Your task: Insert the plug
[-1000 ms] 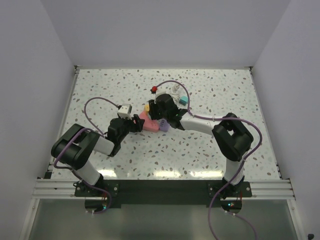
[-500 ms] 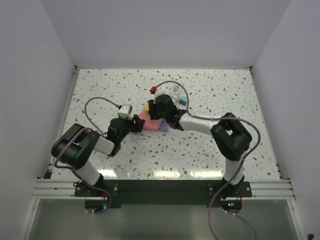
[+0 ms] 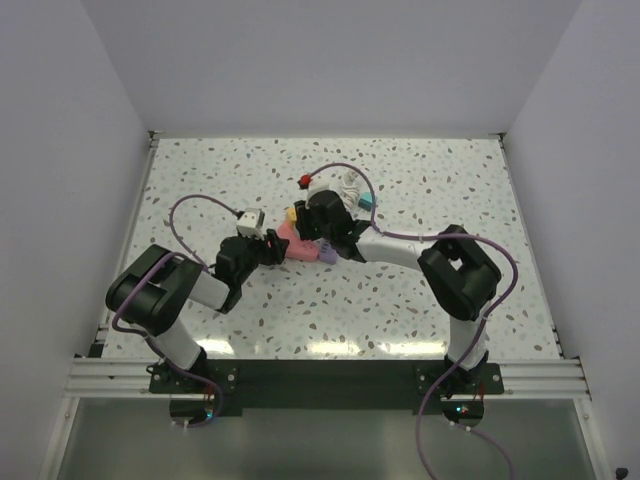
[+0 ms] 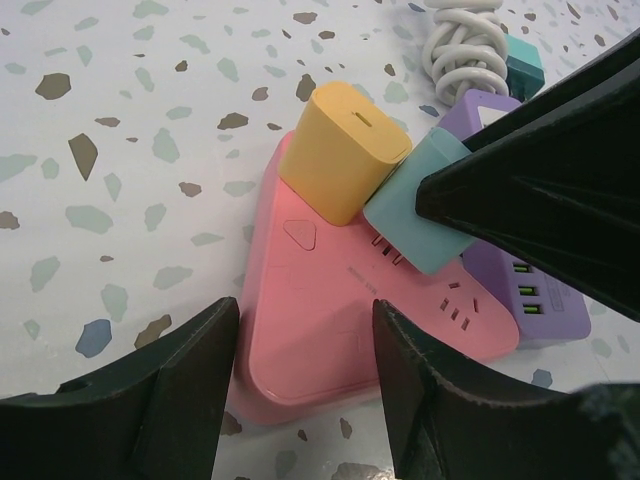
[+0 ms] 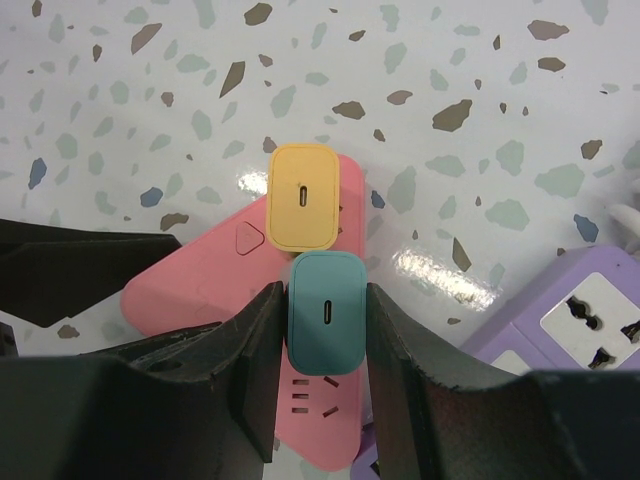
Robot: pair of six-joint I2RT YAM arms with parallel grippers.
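Observation:
A pink power strip [image 4: 330, 300] lies flat on the table, and my left gripper [image 4: 300, 400] is closing on its near end, one finger on each side. A yellow plug [image 5: 304, 196] sits in the strip. Right beside it is a teal plug [image 5: 324, 312], with my right gripper [image 5: 322, 330] shut on it from above. In the left wrist view the teal plug [image 4: 425, 215] is tilted over the strip's sockets and its prongs still show. From the top camera both grippers meet at the pink strip [image 3: 296, 248]; the teal plug is hidden there.
A purple power strip [image 4: 530, 290] lies against the pink one on its right side. Behind it sits a coiled white cable [image 4: 465, 45] with a teal adapter [image 4: 522, 62], and a small red piece [image 3: 305, 181] is on my right arm's cable. Purple arm cables loop over the table.
My right gripper with the teal plug has edged slightly left and down. The left gripper and the pink strip have stayed put.

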